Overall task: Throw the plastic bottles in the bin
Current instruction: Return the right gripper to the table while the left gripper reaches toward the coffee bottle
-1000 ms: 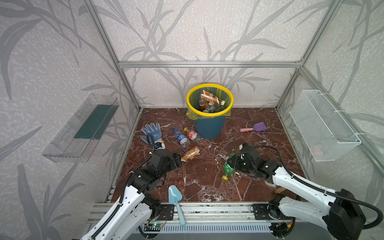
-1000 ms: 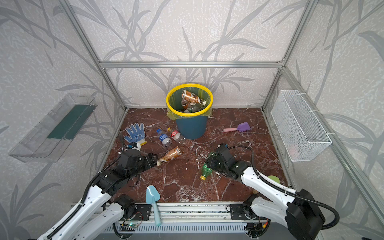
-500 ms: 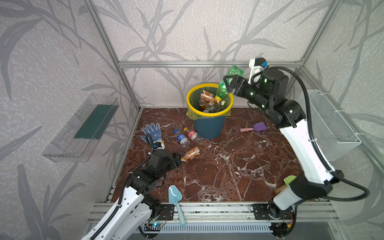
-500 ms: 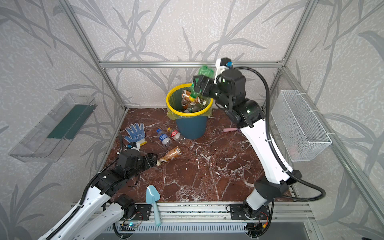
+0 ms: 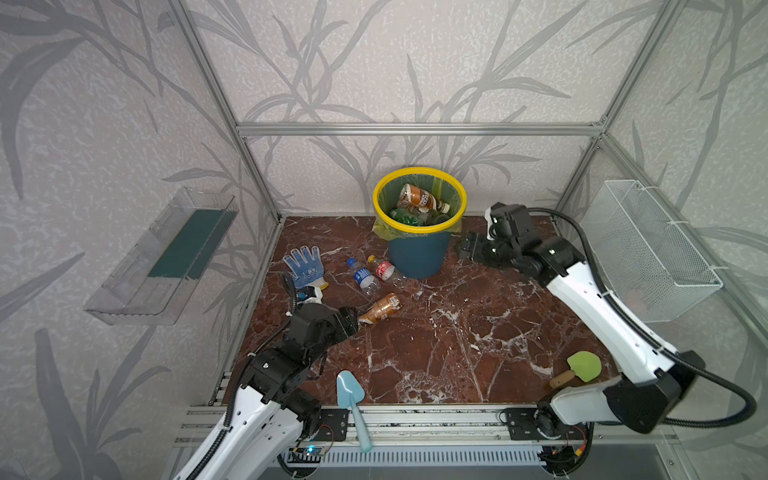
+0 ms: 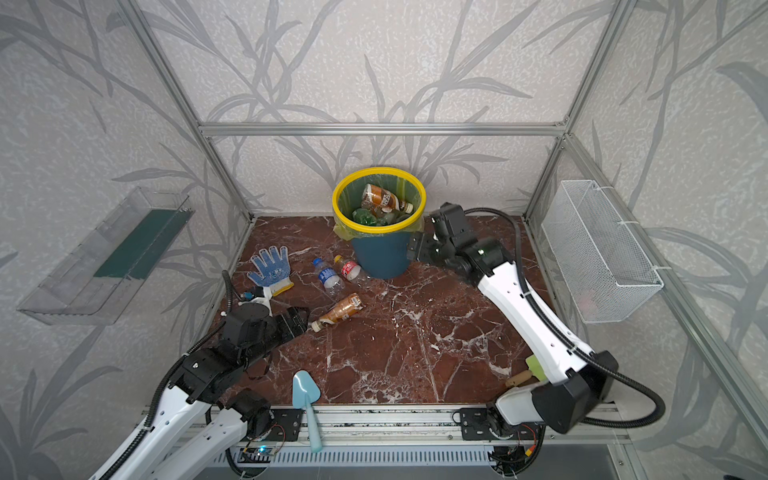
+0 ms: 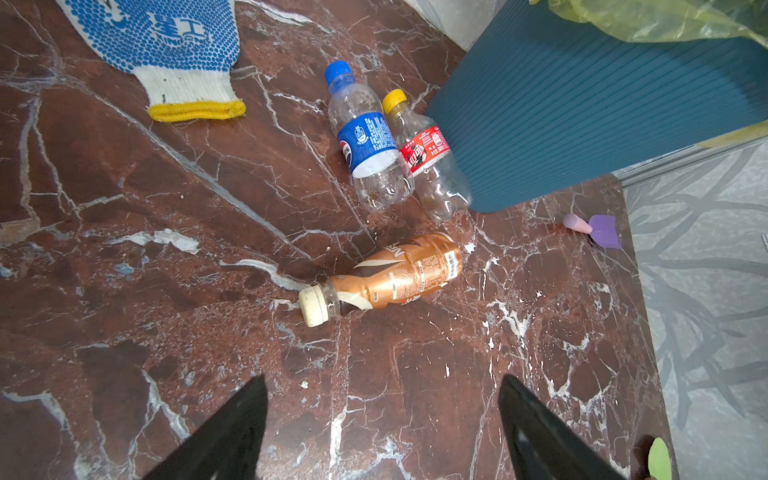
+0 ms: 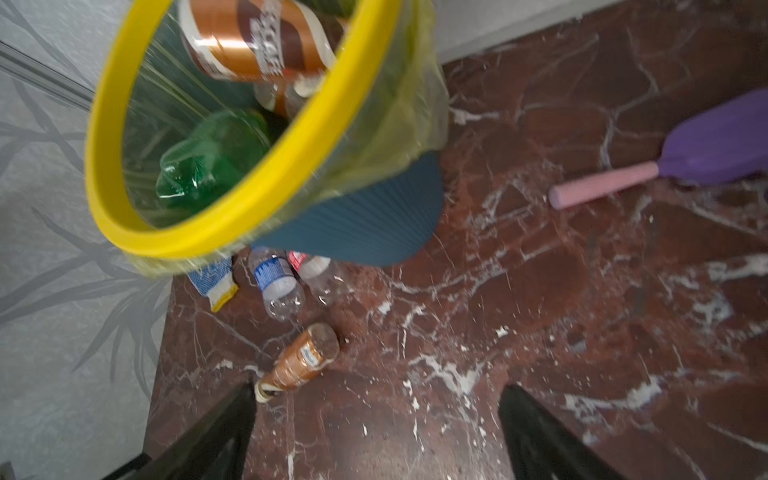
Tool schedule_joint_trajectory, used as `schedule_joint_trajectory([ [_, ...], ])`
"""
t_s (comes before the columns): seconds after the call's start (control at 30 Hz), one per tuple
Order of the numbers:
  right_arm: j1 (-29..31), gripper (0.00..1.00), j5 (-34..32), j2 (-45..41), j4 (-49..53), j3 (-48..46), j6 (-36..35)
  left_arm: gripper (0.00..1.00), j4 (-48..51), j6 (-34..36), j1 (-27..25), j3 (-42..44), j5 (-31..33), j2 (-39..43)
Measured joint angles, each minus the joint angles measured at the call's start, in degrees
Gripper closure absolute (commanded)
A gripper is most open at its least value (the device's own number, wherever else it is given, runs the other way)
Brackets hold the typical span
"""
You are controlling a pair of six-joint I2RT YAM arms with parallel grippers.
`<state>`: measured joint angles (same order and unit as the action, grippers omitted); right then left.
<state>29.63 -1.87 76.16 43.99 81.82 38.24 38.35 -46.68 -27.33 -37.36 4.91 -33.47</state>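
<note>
Left gripper (image 7: 380, 386), jaws apart and empty, faces the brown-wrapped white-capped plastic bottle (image 7: 399, 276) lying on the red marble floor (image 7: 124, 249); an off-centre pinch could roll it away. Right gripper (image 8: 376, 388), spread and empty beside the yellow-rimmed teal plastic bin (image 5: 417, 257), could knock it.

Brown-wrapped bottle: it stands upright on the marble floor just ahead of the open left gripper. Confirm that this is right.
One detail is wrong. The brown-wrapped bottle lies on its side, not upright, as the left wrist view shows. The rest holds: it is on the marble floor just ahead of the open left gripper.
</note>
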Motion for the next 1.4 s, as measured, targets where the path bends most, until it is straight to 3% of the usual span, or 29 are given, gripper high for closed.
schedule_joint_trajectory([
  [0.2,-0.22,0.12,1.64,-12.90,-5.29,-20.17,3.80,0.14,-0.98,-0.02,0.02,0.02,-0.28,-3.61],
  [0.43,0.52,0.13,4.26,-18.29,-7.67,-35.82,8.37,0.14,-3.08,-0.02,0.02,0.11,-0.83,-7.80],
  [0.73,5.99,0.13,5.09,-18.38,-12.17,-40.24,12.57,0.11,-4.39,2.78,0.04,0.11,-1.38,-12.20],
  [0.97,10.38,0.14,5.42,-15.02,-15.93,-40.48,14.56,0.09,-6.23,10.71,0.04,0.09,-1.51,-16.79],
  [1.17,11.69,0.14,5.40,-14.80,-17.00,-40.87,15.61,0.12,-6.27,18.75,0.04,-2.16,-2.99,-24.20],
  [1.4,11.80,0.15,5.29,-15.45,-17.31,-41.90,16.39,0.16,-5.40,24.68,0.02,-11.06,-6.36,-36.61],
])
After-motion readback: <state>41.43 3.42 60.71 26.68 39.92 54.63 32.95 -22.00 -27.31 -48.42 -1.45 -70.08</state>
